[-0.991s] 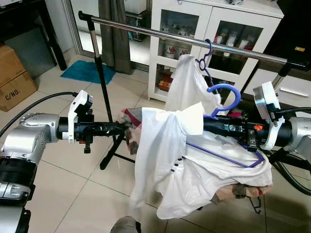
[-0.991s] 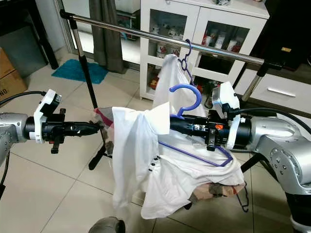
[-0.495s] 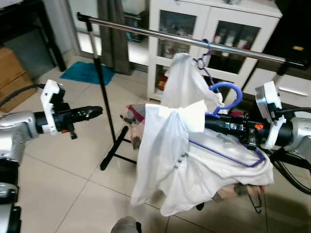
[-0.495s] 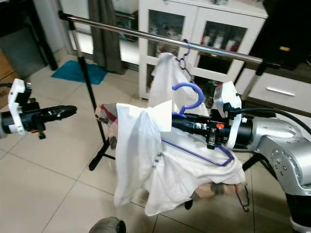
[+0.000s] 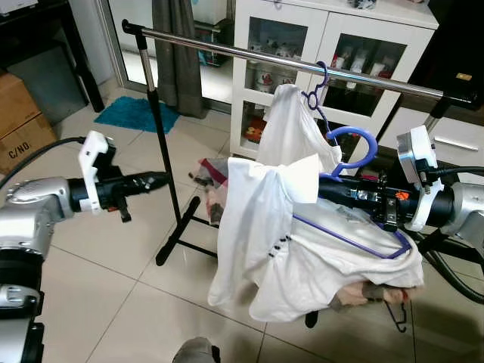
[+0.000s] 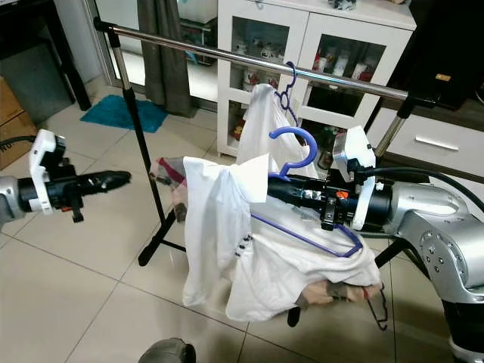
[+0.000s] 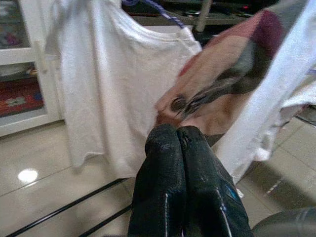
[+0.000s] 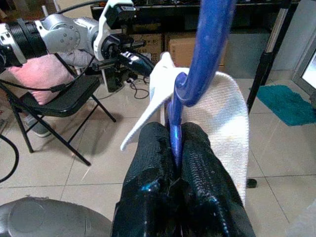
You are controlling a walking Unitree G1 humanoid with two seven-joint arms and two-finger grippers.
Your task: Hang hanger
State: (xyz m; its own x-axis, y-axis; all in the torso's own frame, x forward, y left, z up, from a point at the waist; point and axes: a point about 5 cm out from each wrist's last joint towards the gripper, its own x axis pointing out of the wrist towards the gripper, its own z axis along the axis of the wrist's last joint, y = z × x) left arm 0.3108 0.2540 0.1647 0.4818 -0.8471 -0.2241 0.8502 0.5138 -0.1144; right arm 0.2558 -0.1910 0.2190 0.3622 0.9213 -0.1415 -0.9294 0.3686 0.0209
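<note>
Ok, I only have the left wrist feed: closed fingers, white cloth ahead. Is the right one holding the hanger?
Observer: Yes. The right gripper is shut on the blue hanger, just below its hook.
Operator: Is the hook on the rail?
Observer: Not yet. The hook sits below the metal rail.
Operator: Anything hanging there already?
Observer: One white garment, on a purple hanger.
</note>
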